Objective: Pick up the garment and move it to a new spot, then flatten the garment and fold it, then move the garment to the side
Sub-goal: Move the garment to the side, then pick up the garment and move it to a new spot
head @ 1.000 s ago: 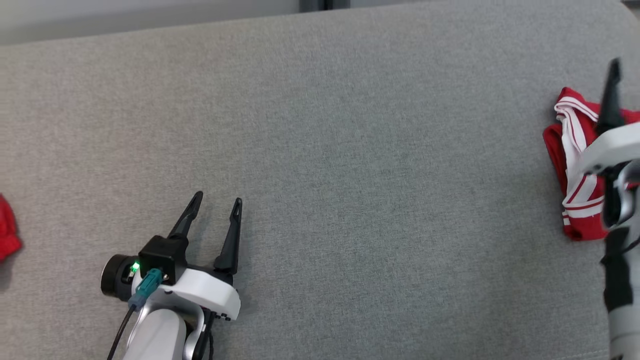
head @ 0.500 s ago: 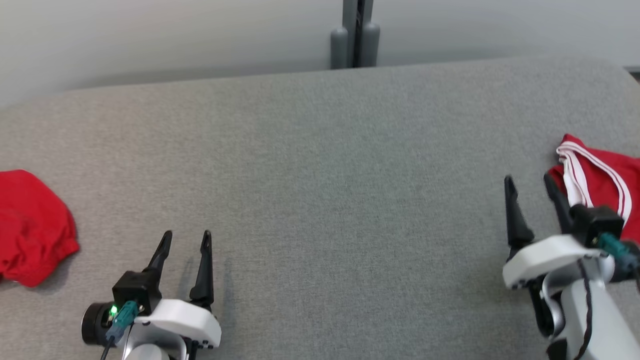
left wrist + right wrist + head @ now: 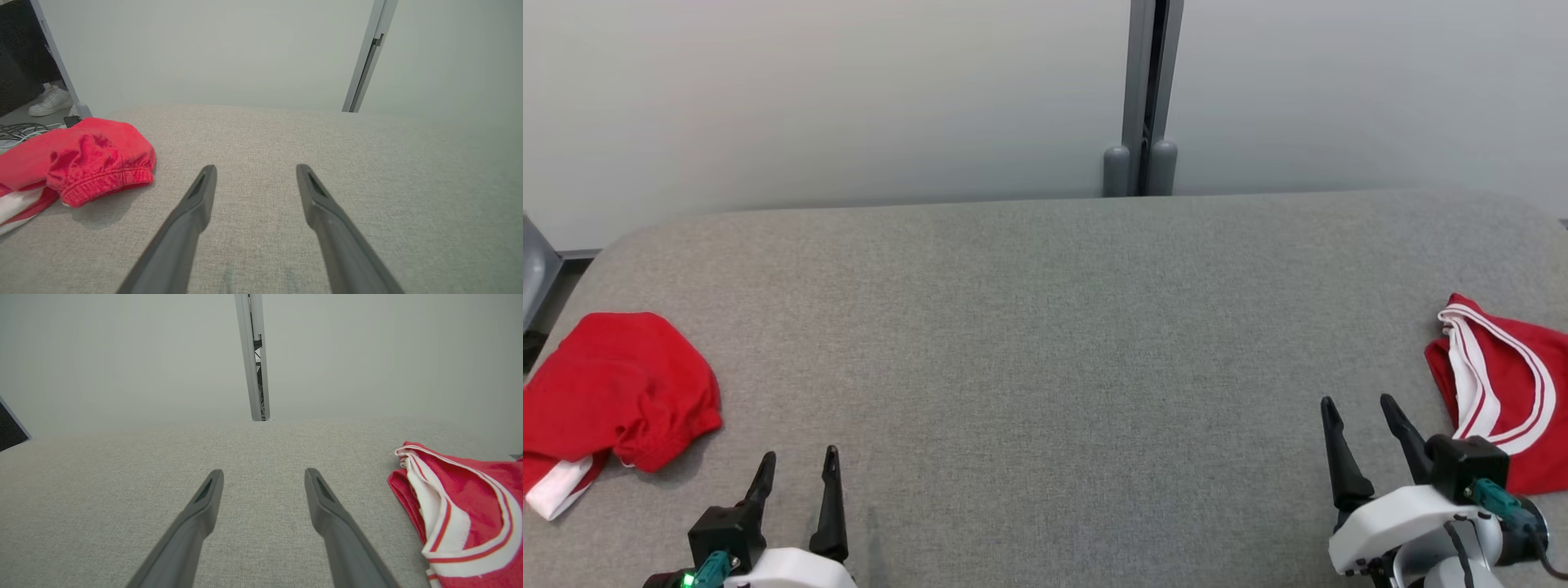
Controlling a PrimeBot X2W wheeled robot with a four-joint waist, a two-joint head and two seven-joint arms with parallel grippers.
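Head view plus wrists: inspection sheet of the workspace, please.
Surface: grey fabric top, flat.
Job's things: striped red garment folded over at the right edge; crumpled red garment at the left edge.
Clutter: nothing seen.
Grippers: left gripper open, empty; right gripper open, empty, beside the striped red garment, not touching.
Cables: teal plug with cable at the right wrist; loose cables on the floor, left.
Surroundings: pale wall, metal post, white shoe on the floor.

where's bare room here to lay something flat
The middle of the grey surface is bare, between the crumpled red garment at left and the striped garment at right, ahead of the left gripper and right gripper. Both ends are taken.
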